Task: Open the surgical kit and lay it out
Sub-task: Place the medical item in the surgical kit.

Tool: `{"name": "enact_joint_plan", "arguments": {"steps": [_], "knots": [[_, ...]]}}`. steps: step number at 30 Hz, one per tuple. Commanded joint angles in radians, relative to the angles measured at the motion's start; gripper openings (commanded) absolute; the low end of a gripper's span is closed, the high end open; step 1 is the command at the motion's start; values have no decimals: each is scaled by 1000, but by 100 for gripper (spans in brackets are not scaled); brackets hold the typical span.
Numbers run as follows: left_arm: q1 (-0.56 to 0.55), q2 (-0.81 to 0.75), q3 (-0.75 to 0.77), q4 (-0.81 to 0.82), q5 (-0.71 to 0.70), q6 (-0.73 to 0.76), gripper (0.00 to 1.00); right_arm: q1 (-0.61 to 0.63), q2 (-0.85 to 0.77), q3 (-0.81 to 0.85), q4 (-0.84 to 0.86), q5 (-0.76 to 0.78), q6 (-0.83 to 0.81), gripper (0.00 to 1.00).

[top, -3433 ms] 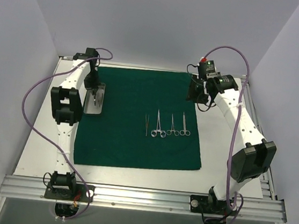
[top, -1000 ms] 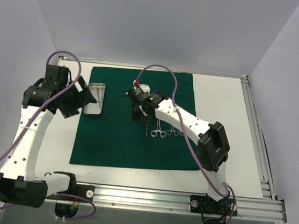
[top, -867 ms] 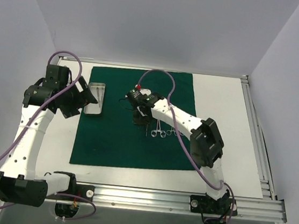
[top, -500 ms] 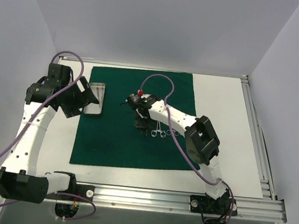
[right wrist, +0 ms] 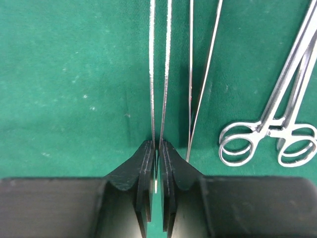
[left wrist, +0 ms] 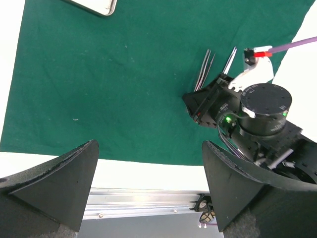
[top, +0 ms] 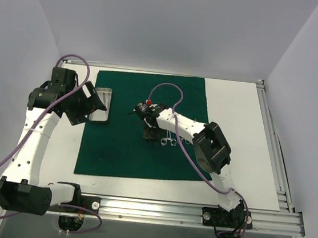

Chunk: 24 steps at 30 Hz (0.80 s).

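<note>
The dark green drape (top: 121, 149) lies spread flat on the table. My right gripper (top: 150, 132) is low over it, at the left end of the instrument row. In the right wrist view the right gripper (right wrist: 157, 148) is shut on the rear end of steel tweezers (right wrist: 159, 74), whose legs run forward over the cloth. A second pair of tweezers (right wrist: 203, 74) and ring-handled forceps (right wrist: 277, 119) lie just to the right. The silver tray (top: 101, 105) sits at the drape's far left, partly behind my left gripper (top: 86, 106). That left gripper (left wrist: 149, 148) hangs high, open and empty.
White tabletop (top: 234, 110) borders the drape on both sides. An aluminium rail (top: 154, 210) runs along the near edge. The right arm's purple cable (top: 171, 89) loops over the middle of the drape. Grey walls enclose the back and sides.
The right gripper has come far across and down over the drape to the tweezers, and its elbow has folded in. The left arm has risen and moved a long way.
</note>
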<state>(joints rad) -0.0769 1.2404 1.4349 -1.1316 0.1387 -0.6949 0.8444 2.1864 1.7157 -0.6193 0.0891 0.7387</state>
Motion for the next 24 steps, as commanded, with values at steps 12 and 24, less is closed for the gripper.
{"name": "enact_joint_plan", "arguments": {"steps": [12,24], "knots": [[3,-7,-8,41,21,-9,94,-27,38,-15,-5,-23,-22,18],[5,36,-4,-3,-10,-5,94,-34,-11,13,-42,-37,-56,29]]}}
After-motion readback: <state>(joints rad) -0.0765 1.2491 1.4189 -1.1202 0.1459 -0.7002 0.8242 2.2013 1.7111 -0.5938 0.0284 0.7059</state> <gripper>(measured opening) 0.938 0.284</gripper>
